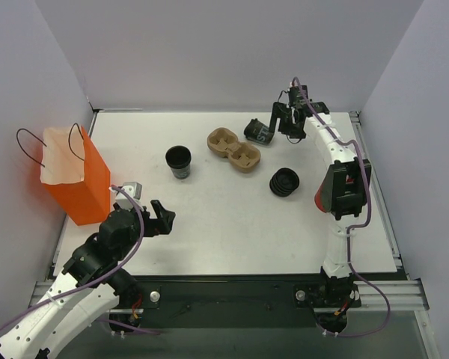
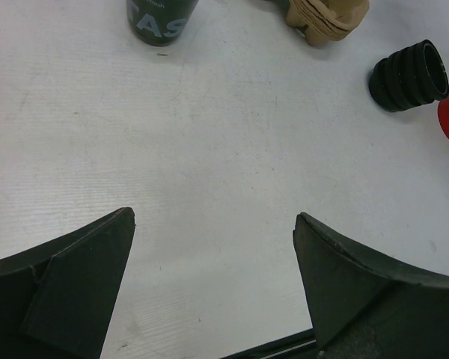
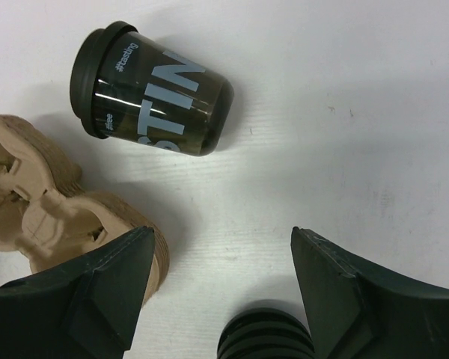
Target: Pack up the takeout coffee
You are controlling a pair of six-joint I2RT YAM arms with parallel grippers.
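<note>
The takeout coffee [image 1: 259,132] [image 3: 153,90], a black lidded cup with pale lettering, lies on its side at the back of the table, its lid toward the cardboard carrier [image 1: 234,149]. My right gripper [image 1: 283,126] [image 3: 222,239] hovers just right of it, open, with nothing between its fingers; in the right wrist view the cup lies beyond the fingertips. The orange bag [image 1: 75,179] stands open at the left edge. My left gripper [image 1: 165,218] [image 2: 213,224] is open over bare table near the bag, holding nothing.
A black cup with a black lid [image 1: 178,161] [image 2: 161,19] stands upright left of the carrier. A stack of black lids [image 1: 284,182] [image 2: 410,75] [image 3: 266,336] lies right of centre. The tan carrier [image 3: 52,217] [image 2: 325,19] sits between the cups. White walls enclose the table.
</note>
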